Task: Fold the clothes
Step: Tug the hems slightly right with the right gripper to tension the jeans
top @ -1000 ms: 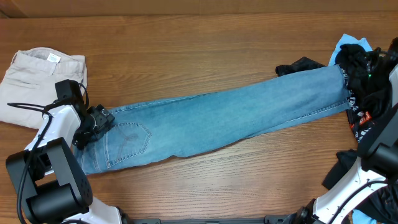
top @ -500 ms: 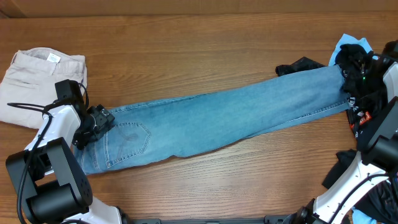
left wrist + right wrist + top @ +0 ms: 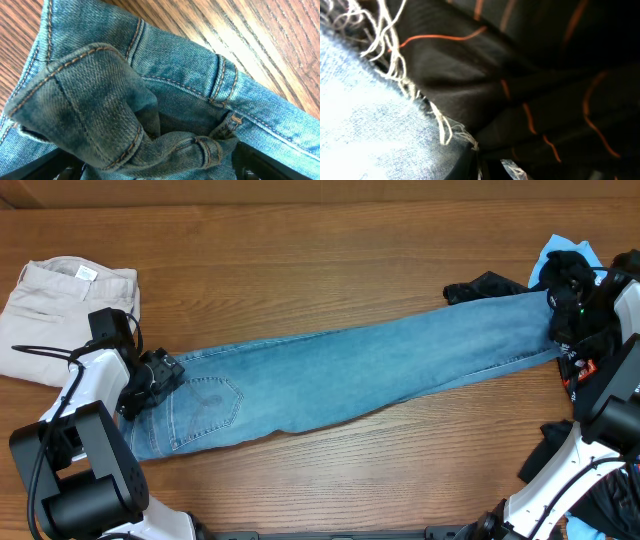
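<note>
**Jeans stretched corner to corner, an arm at each end**

Jeans (image 3: 340, 375) lie flat on the wooden table (image 3: 300, 260) in your overhead view, running as one long band from the waist at lower left up to the hem at upper right. A stitched back pocket shows near the waist. Your left gripper (image 3: 150, 385) sits on the waistband end, and your right gripper (image 3: 565, 320) sits at the hem end. Folded beige trousers (image 3: 55, 310) rest at the far left, just beyond the left arm and apart from the denim. A black garment (image 3: 485, 285) touches the upper edge of the leg near the hem, with a light-blue cloth (image 3: 560, 252) behind it.

On your left wrist view, the waistband is bunched into a thick fold with belt loops and orange stitching, rising between the dark fingers (image 3: 265, 167). The pincer is clamped on that fold.

On your right wrist view, the frayed hem fills the left side, its white threads trailing over a black jersey (image 3: 530, 90) with orange lines. This pincer is closed.
</note>
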